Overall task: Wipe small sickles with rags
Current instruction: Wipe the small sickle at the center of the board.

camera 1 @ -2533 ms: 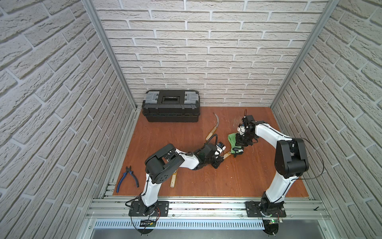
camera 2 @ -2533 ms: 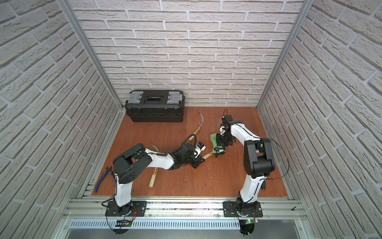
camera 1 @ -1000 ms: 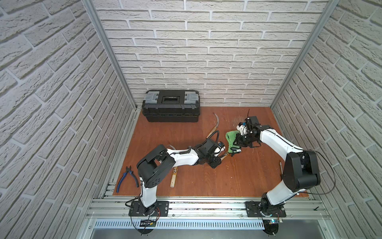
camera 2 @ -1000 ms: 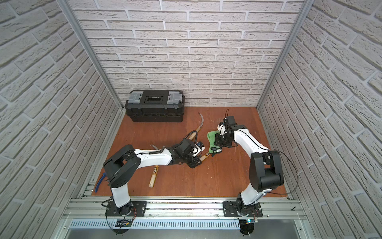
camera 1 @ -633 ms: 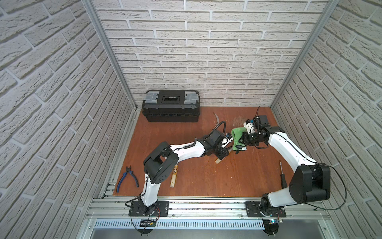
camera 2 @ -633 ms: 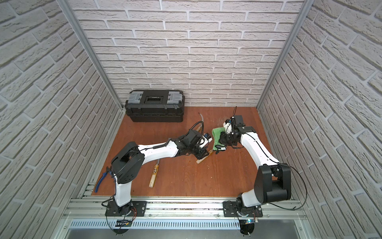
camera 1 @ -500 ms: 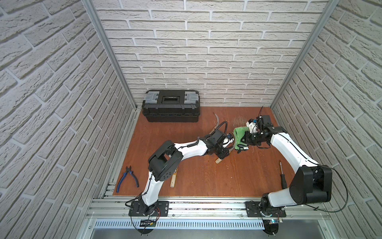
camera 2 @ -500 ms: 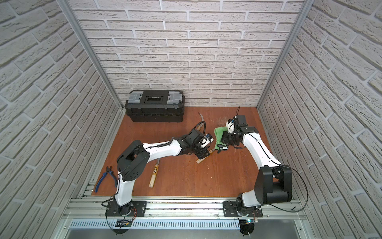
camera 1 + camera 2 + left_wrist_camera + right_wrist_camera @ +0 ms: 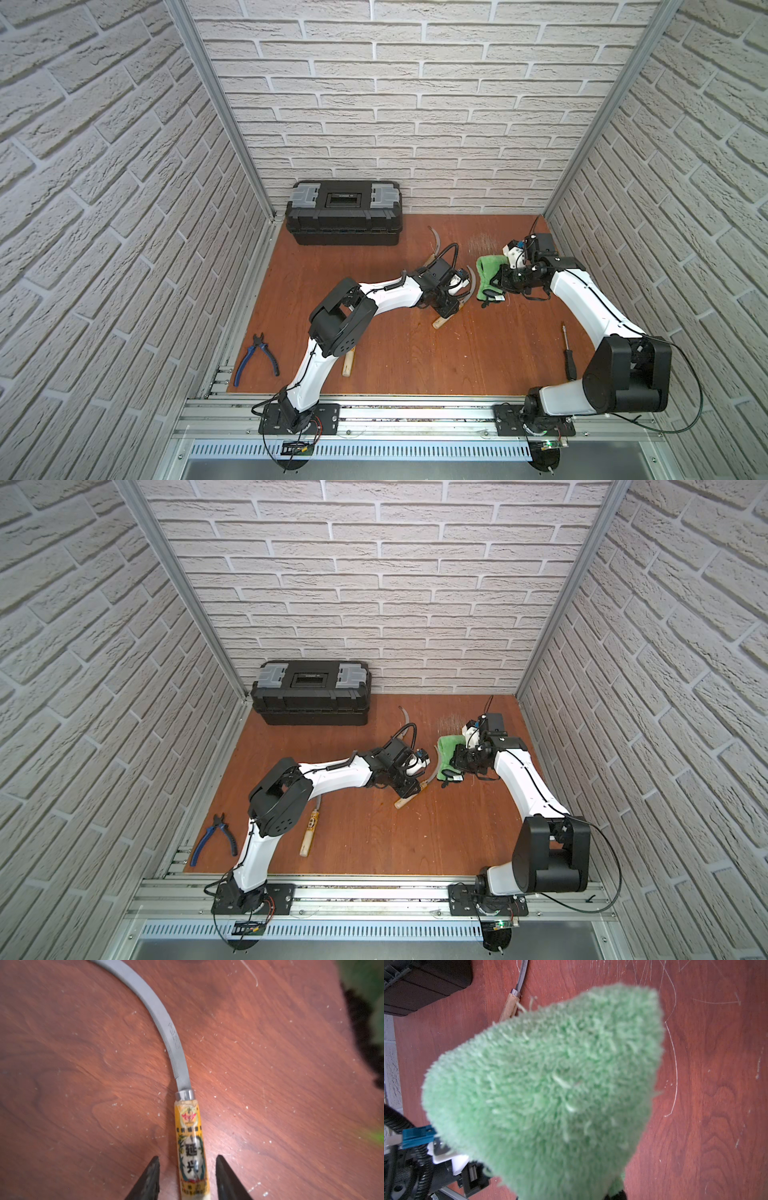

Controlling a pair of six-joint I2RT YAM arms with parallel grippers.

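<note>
Three small sickles are counted on the wooden table (image 9: 415, 357). The labelled sickle (image 9: 172, 1043) is laid flat, its handle straddled by the left gripper (image 9: 187, 1157), whose two fingers are spread, with a gap seen on each side. A second sickle (image 9: 436, 243) is found near the one black toolbox (image 9: 343, 212), and a third sickle (image 9: 311, 831) partly under the left arm. One green rag (image 9: 550, 1084) is clamped in the right gripper (image 9: 507, 277), just beside the labelled sickle's blade. One pliers (image 9: 255, 361) and one screwdriver (image 9: 568, 357) are also seen.
</note>
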